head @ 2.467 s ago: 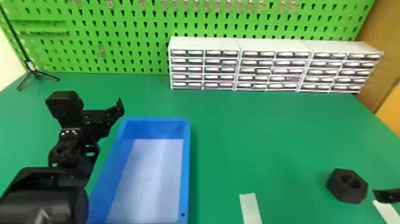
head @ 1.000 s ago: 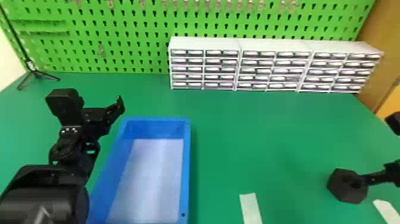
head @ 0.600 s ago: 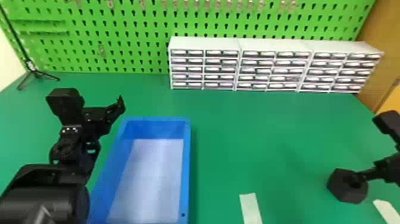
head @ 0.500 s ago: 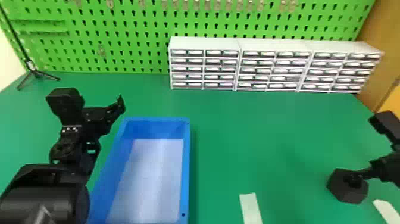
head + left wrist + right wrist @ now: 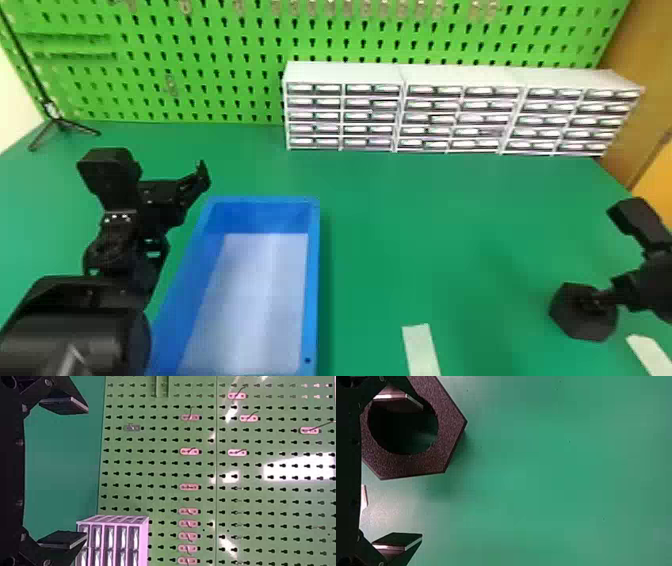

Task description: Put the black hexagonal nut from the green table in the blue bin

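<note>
The black hexagonal nut (image 5: 584, 311) lies flat on the green table at the right. My right gripper (image 5: 607, 298) is over it in the head view. From the right wrist view, my right gripper (image 5: 407, 471) stands open, one finger over the hole of the nut (image 5: 449, 427) and the other out beside the nut, above bare table. The blue bin (image 5: 312, 280) holds nothing and sits between the arms. My left gripper (image 5: 192, 185) is parked by the bin's far left corner; in the left wrist view the left gripper (image 5: 63, 471) is open with nothing between its fingers.
White drawer units (image 5: 345, 117) line the table's back, before a green pegboard (image 5: 225, 60). A black tripod (image 5: 60, 122) stands at the back left. Pale tape strips (image 5: 421, 350) lie near the front, one close to the nut.
The right arm has come in from the right edge and its gripper has moved left over the nut. The nut, the bin and the left arm stay where they were.
</note>
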Controlling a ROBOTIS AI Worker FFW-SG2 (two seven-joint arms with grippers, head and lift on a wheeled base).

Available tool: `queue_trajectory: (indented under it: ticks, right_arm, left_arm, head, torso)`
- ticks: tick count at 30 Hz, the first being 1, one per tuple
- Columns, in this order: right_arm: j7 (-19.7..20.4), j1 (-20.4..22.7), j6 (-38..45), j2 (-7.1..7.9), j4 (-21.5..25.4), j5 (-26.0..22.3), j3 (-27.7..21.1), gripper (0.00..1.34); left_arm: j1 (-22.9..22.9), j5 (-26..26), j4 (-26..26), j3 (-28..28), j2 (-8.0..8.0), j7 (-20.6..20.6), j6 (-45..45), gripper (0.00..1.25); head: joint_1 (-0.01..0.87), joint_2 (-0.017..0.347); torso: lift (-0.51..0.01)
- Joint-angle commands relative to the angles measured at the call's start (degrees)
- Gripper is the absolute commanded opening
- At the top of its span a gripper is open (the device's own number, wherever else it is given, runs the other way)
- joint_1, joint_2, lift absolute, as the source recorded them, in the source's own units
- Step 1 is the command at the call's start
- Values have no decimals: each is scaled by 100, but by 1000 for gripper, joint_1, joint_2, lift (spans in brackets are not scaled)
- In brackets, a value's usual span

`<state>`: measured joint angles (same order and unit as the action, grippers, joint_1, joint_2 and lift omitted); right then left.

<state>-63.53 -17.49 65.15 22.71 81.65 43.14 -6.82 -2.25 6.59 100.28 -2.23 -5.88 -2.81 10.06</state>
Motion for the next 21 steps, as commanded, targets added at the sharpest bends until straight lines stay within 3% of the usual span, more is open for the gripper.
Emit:
queue_trajectory:
  ticks: [1, 12, 17, 21]
  right_arm:
    - [104, -26, -47, -12, -97, -104, -30, 1187]
    - [210, -35, -82, -21, -202, -183, -30, 1141]
    - [210, -35, -47, -39, -193, -201, -12, 825]
    - [210, -17, -3, -39, -114, -210, 5, 664]
  left_arm:
    - [-4, 0, 9, -6, 7, 0, -4, 1085]
    - [-12, 9, 0, -6, -1, -9, -4, 1085]
    - [-4, 9, 9, -15, 7, -9, -4, 1085]
    - [5, 9, 9, -15, -1, -9, -4, 1085]
  head:
    - [686, 28]
    - [686, 28]
    - [686, 28]
    - [686, 28]
  torso:
    - [-96]
    - [-96]
    - [-96]
    - [-96]
